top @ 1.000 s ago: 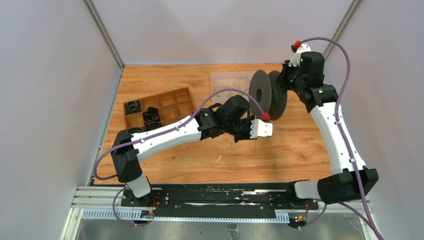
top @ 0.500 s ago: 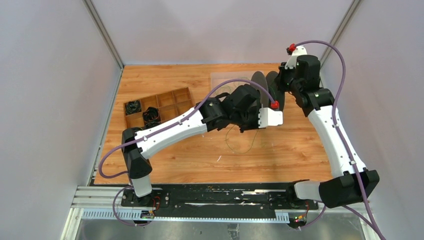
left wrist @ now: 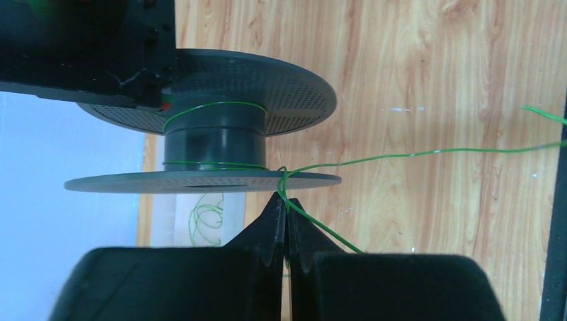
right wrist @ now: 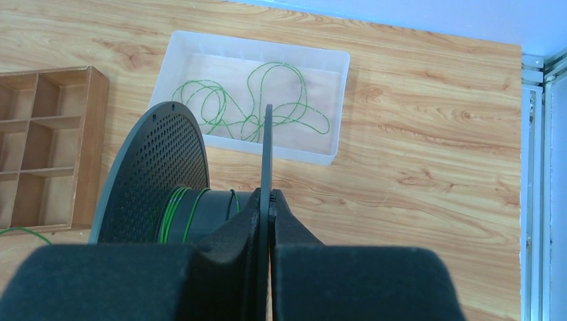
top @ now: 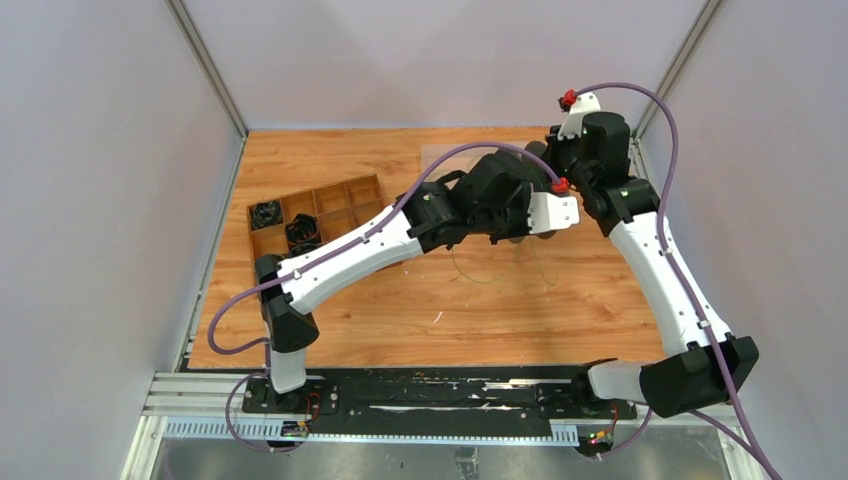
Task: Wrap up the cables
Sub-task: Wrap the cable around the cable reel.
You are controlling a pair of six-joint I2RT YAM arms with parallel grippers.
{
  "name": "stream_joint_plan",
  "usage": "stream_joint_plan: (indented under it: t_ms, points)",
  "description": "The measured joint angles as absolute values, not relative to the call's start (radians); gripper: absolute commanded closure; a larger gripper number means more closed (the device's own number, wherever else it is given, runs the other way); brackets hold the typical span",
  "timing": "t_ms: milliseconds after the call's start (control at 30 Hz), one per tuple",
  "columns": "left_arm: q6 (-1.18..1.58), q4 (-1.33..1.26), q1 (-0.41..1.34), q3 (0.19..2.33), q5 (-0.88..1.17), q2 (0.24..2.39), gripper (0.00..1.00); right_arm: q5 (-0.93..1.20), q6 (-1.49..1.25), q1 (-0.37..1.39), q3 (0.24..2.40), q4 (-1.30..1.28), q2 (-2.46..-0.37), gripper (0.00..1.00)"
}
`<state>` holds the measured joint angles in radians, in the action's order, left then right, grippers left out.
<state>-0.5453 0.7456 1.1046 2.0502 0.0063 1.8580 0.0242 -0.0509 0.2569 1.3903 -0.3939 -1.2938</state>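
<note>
My right gripper [right wrist: 269, 194] is shut on the thin flange of a black perforated spool [right wrist: 150, 174] and holds it above the table. A few turns of green cable [left wrist: 214, 105] lie around the spool's hub [left wrist: 214, 137]. My left gripper [left wrist: 285, 200] is shut on the same thin green cable, its tips just under the edge of the spool's lower flange. From the pinch the cable [left wrist: 414, 155] trails off to the right over the wood. A slack loop [top: 470, 279] hangs in the air below the arms. More green cables [right wrist: 267, 100] lie coiled in a clear tray [right wrist: 261, 43].
A wooden divided box [top: 315, 215] with small black cord bundles sits at the left of the table. The clear tray stands at the far middle, mostly under both wrists in the top view. Grey walls close in the left, back and right sides.
My left arm has swung toward the far right, carrying the cable up to the spool. The right arm has shifted left and turned the spool, which the left wrist now mostly hides from above.
</note>
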Motion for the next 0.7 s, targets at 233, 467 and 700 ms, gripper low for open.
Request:
stream_joint_plan:
  t_ms: [233,467,700]
  points:
    - [-0.555,0.752,1.109,2.067,-0.063,1.868,0.93,0.025,-0.031,0.266,1.377,-0.392,-1.294,0.99]
    - [-0.583,0.754,1.108,2.091,-0.121,1.869,0.89,0.026,-0.017,0.268,1.355,-0.378,-1.293,0.99]
    - [-0.592,0.754,1.082,2.109,-0.127,1.869,0.89,0.033,-0.009,0.268,1.345,-0.377,-1.292,0.99]
